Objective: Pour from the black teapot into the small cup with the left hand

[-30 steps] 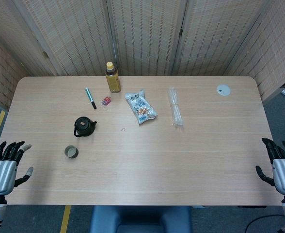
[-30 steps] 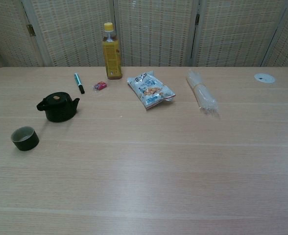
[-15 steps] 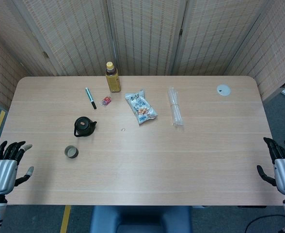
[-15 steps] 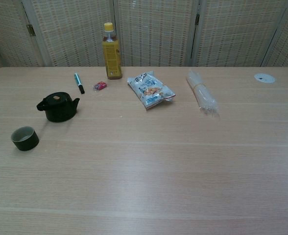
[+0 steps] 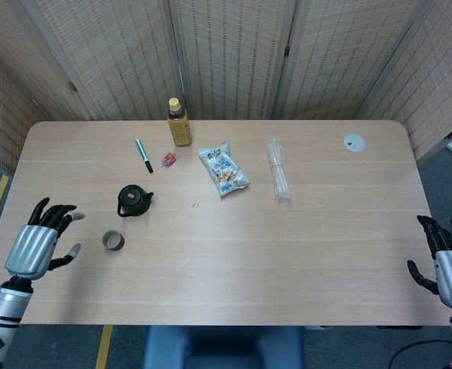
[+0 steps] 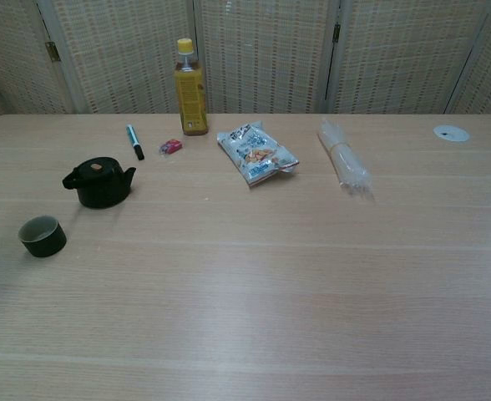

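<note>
Wooden table (image 5: 303, 254), woven screens behind; teapot (image 5: 134, 201) beside cup (image 5: 113, 241); left hand (image 5: 35, 247) and right hand (image 5: 450, 269) both spread, holding nothing

The head view looks steeply down from high above the near edge, taking in the whole surface (image 5: 303, 254) and the screen behind. The chest view sits low and close, facing obliquely down across the surface (image 6: 270, 317) toward that screen. Both share the far and middle parts.
</note>
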Robot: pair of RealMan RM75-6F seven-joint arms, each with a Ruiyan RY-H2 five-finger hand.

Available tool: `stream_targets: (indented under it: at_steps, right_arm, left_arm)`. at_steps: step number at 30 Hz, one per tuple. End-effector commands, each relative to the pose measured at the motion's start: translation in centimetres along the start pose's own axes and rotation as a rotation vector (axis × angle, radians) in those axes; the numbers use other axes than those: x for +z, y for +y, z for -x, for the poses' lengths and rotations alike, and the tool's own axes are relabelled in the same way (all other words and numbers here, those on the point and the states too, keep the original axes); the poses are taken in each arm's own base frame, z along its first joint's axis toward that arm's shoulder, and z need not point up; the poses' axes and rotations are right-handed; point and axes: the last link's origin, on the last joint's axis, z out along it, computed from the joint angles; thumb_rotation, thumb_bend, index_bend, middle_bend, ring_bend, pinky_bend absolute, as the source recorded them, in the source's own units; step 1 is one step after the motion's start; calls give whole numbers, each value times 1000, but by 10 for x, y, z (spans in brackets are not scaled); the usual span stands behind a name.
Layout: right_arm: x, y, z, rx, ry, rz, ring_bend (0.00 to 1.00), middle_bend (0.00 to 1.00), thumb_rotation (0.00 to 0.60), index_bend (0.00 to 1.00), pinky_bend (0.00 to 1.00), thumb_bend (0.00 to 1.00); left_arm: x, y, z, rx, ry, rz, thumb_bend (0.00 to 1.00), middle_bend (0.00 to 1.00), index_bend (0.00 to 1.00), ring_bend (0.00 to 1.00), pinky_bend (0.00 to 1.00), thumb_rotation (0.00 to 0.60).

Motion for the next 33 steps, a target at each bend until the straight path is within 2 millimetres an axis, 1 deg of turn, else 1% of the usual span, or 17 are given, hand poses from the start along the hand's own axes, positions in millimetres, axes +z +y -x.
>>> stream_targets:
  at_steps: [1,4,9,15,20,28,33]
  right_arm:
    - [0,0,-1,-2,2,0,212,154,600,59,56,361]
    - [1,0,-3,-3,4,-3,211,154,600,60,56,362]
    - [1,-1,-4,-3,5,-8,211,154,600,60,57,362]
    - [1,0,-4,-2,3,-5,211,154,600,61,56,362]
    - [1,0,-4,-2,-1,-7,212,154,600,68,56,362]
    - [0,0,-4,6,1,-12,214,155,600,86,56,362]
    - [1,-1,-4,6,0,-11,214,155,600,86,56,362]
  left_arm:
    - [23,3,0,-14,-24,16,382,242,311,207,11,600]
    - [38,7,1,-22,-41,27,382,247,311,218,13,600]
    - [64,21,5,-10,-71,66,382,249,299,226,16,600]
    - [90,43,12,0,-120,89,381,228,249,180,1,600]
    - [110,54,24,7,-159,86,352,188,217,148,0,600]
    - [129,65,43,44,-196,43,308,141,169,113,0,600]
    - [137,67,50,52,-211,13,272,95,139,75,0,600]
